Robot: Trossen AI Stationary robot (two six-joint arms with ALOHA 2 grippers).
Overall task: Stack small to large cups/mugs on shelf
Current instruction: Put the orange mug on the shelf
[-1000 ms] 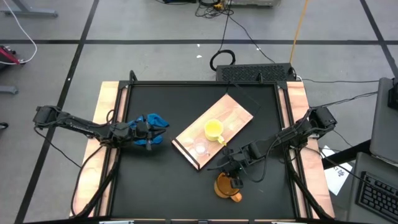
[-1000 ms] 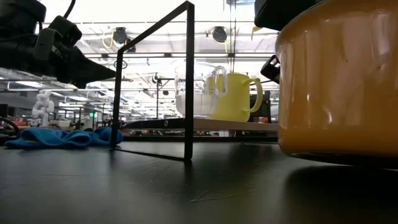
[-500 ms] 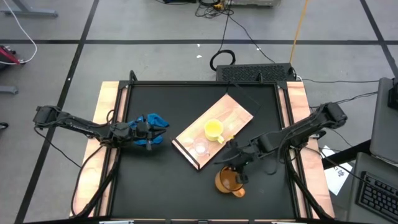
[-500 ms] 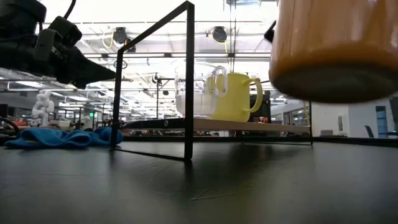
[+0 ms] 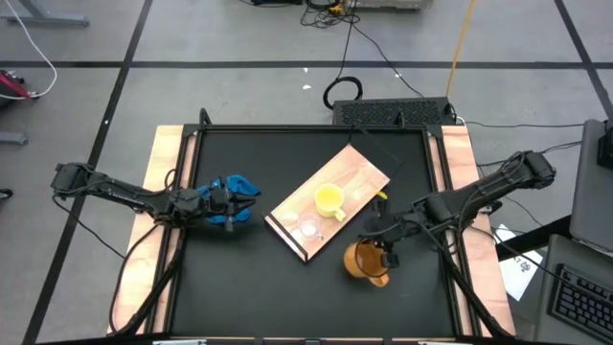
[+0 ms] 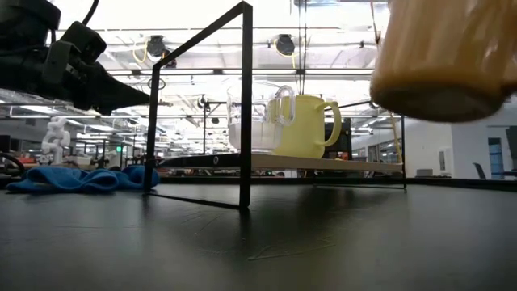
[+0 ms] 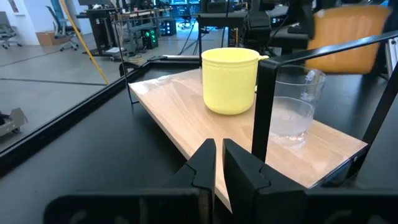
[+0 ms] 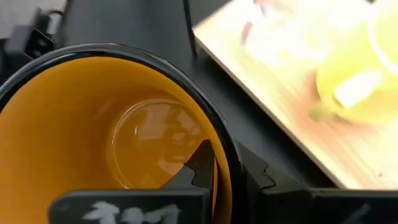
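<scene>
Black tabletop (image 5: 239, 278) framed by light wood side rails, seen from above, with a workshop floor beyond. Lying diagonally near the centre is the shelf (image 5: 364, 179), a pale wooden board carrying 2 cups: the yellow cup (image 5: 329, 199) toward its middle and the clear glass cup (image 5: 308, 227) toward its near-left end. The right pincer (image 5: 386, 255) pinches the rim of the orange-brown cup (image 5: 365, 260), 1 finger inside the wall and 1 outside, holding it clear of the tabletop just off the shelf's near-right edge, probably to carry it onto the board. The left pincer (image 5: 233, 213), fingers nearly pressed together and holding nothing, waits beside the blue cloth (image 5: 238, 184) by the tabletop's left edge.
</scene>
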